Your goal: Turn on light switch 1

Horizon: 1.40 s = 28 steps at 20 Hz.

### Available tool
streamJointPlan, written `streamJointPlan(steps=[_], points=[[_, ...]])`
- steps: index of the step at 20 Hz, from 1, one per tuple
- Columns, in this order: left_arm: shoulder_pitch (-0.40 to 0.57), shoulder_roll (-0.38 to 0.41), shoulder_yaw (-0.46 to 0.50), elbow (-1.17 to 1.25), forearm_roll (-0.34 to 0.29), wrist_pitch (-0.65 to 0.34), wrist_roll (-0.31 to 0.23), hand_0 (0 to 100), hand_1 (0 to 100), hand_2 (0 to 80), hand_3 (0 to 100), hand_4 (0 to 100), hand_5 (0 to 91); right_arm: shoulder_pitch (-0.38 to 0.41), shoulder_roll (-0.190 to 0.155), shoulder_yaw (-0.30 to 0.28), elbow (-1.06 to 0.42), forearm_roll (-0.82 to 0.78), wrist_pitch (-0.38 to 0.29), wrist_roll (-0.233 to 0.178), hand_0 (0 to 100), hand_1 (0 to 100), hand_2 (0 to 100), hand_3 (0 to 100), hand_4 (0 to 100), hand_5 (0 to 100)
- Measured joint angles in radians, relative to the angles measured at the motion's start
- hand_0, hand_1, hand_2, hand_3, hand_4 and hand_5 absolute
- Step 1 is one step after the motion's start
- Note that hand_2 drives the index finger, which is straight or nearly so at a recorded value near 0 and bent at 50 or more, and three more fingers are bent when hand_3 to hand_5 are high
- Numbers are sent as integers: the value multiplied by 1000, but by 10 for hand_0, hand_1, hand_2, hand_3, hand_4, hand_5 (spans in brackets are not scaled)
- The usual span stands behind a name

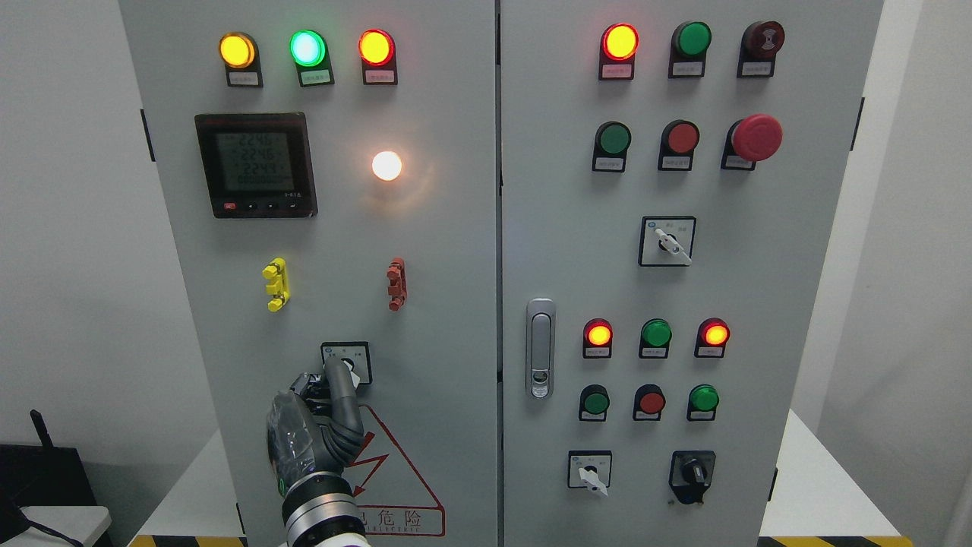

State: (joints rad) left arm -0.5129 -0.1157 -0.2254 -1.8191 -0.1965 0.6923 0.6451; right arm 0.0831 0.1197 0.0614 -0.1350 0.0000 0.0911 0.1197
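A tall grey sheet-metal cabinet [456,251] with two flat doors filled most of the view, standing on a white surface [824,486] against pale walls. Its left door carried a square black meter [255,165] with a dim display, a row of round domed lamps [306,48] glowing amber, green and red, and one white lamp [386,165] shining brightly below them. A red-outlined warning triangle [399,475] sat low on that door. A chrome latch handle [540,348] stood at the right door's inner edge, beside rows of round buttons and knobs. Bare panel lay open on either side of the light switch [346,362], a small square-plated rotary selector on the lower left door. The left robot hand [323,414], dark and jointed under a glossy clear cover, rose from the bottom edge with one finger [339,384] extended, its tip touching the switch knob, the other fingers curled in and holding nothing.
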Motion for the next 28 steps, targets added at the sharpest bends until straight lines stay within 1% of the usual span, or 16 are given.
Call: streamJointPlan(steps=[2,6,8,11,16,28], points=[[0,0,0,0,0,0,0,523,182,604,710,762,726,0,0,0,0,0,0,0,120,389,0,0,0,0],[1,-1,0,-1,0,-1,1,455,194,607,710,763,726,0,0,0,0,0,0,0,120,389,0,0,0,0],[2,-1,0,-1,0,-1,2,385,211,611,710,763,726,0,0,0,0,0,0,0,120,389,0,0,0,0],[3,-2,0,-2,0,-2,6,335,222,612,712,764,727,0,0,0,0,0,0,0,120,389,0,0,0,0],[7,-3,0,-5,0,-3,1,308,228,614,714,765,727,0,0,0,0,0,0,0,120,389,0,0,0,0],[23,-3,1,-16,-2,-11,0,296,239,625,726,775,739,0,0,0,0,0,0,0,120,389,0,0,0,0]])
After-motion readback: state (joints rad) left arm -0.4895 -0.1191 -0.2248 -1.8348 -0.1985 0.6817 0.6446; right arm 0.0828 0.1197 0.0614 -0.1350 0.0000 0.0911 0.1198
